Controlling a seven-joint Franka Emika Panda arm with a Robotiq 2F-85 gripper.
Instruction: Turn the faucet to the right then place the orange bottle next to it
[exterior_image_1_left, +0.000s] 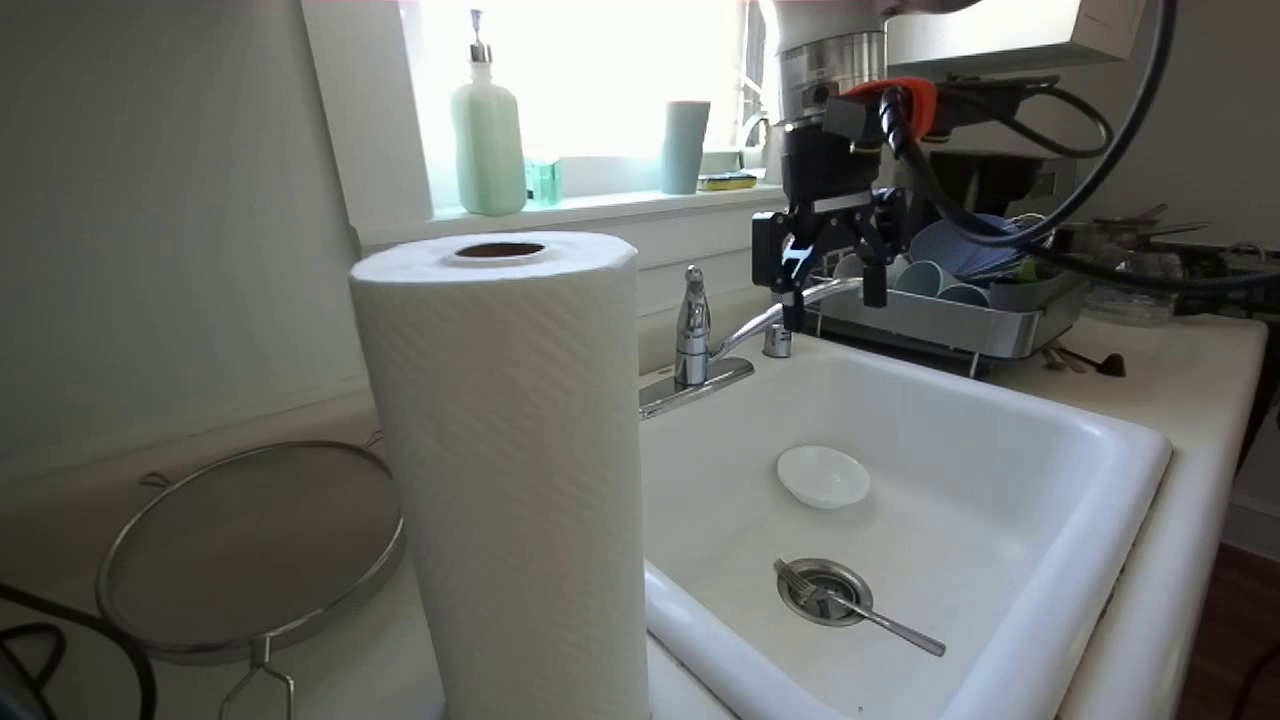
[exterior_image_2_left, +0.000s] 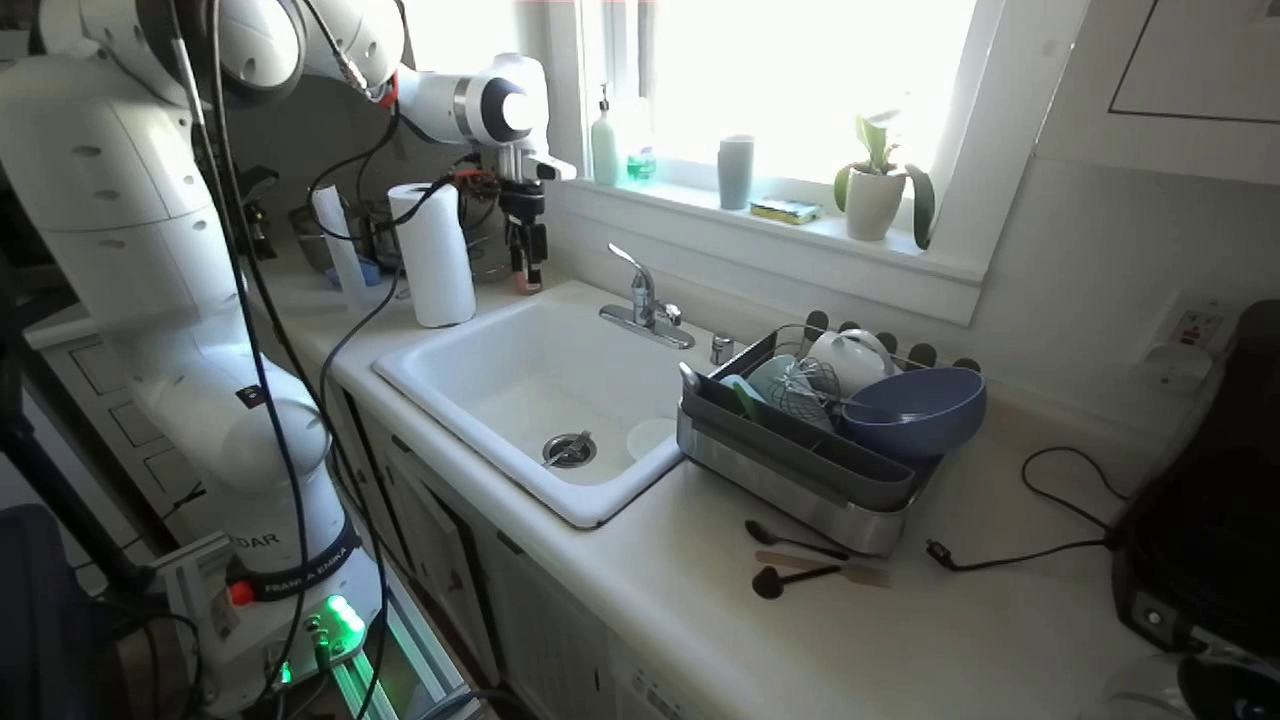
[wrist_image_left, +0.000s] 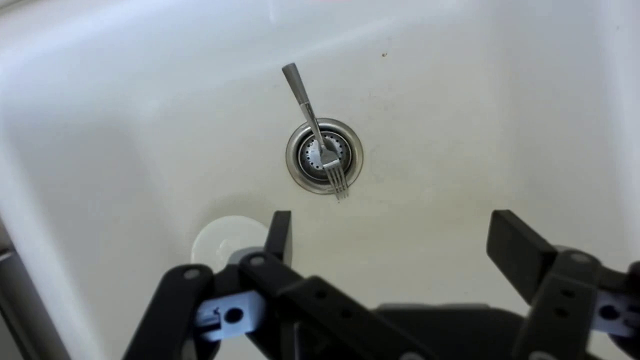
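Two jaws, spread wide and gripping nothing, hung over the sink. The faucet stood at its back, spout out over the sink — so the turn looked not yet done. Next move meant turning the faucet, before fetching the bottle — maybe that orange patch?

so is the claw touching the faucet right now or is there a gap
Apart. In an exterior view, the claw hangs left of the faucet in the picture, with pale wall showing plainly between them.

One faucet, one sink, one fork — two dark spoons.
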